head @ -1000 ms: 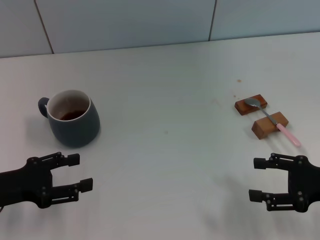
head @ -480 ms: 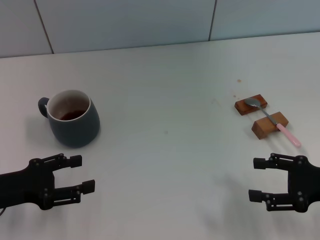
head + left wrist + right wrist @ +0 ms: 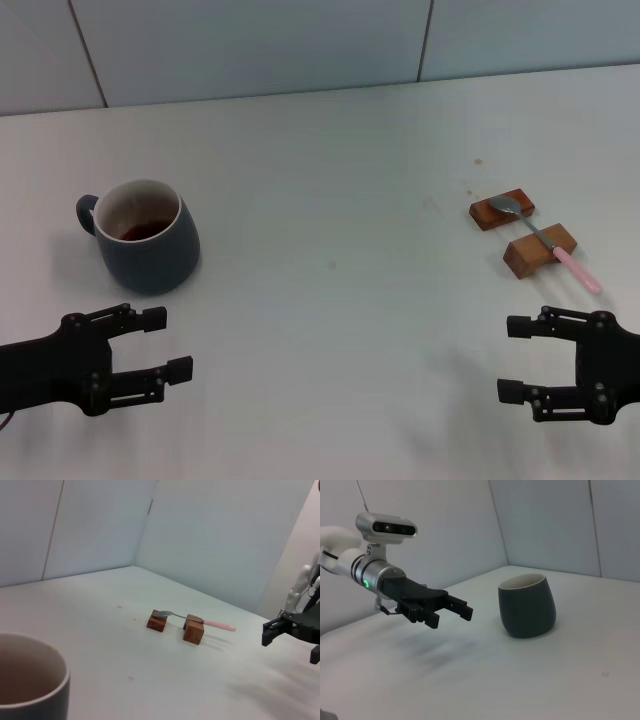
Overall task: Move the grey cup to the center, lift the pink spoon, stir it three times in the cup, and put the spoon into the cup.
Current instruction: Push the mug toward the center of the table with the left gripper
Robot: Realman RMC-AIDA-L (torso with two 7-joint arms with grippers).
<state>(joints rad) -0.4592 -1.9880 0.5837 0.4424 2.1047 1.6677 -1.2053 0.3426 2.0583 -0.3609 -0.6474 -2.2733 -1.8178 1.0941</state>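
The grey cup [image 3: 145, 247] is round and fat, dark grey-blue on the outside and white on the inside. It has one loop handle that sticks out toward the left edge of the table [image 3: 330, 200]. There is a little dark drink at the bottom. The cup stands upright on the left side of the table.

The pink spoon [image 3: 548, 243] is small and thin. Its scoop and neck are shiny silver, and its handle is pale pink. It lies across two little brown wooden blocks [image 3: 540, 250] on the right side of the table, far from the cup. The scoop sits on the far block and the neck rests on the near block. The pink handle sticks out past the near block toward the robot.

The left hand [image 3: 160, 347] is black. It hangs over the table just in front of the cup and does not touch it. Its fingers are spread wide with nothing between them.

The right hand [image 3: 515, 358] is black too. It hangs over the table in front of the spoon and the blocks, a little way off. Its fingers are also wide apart and hold nothing.
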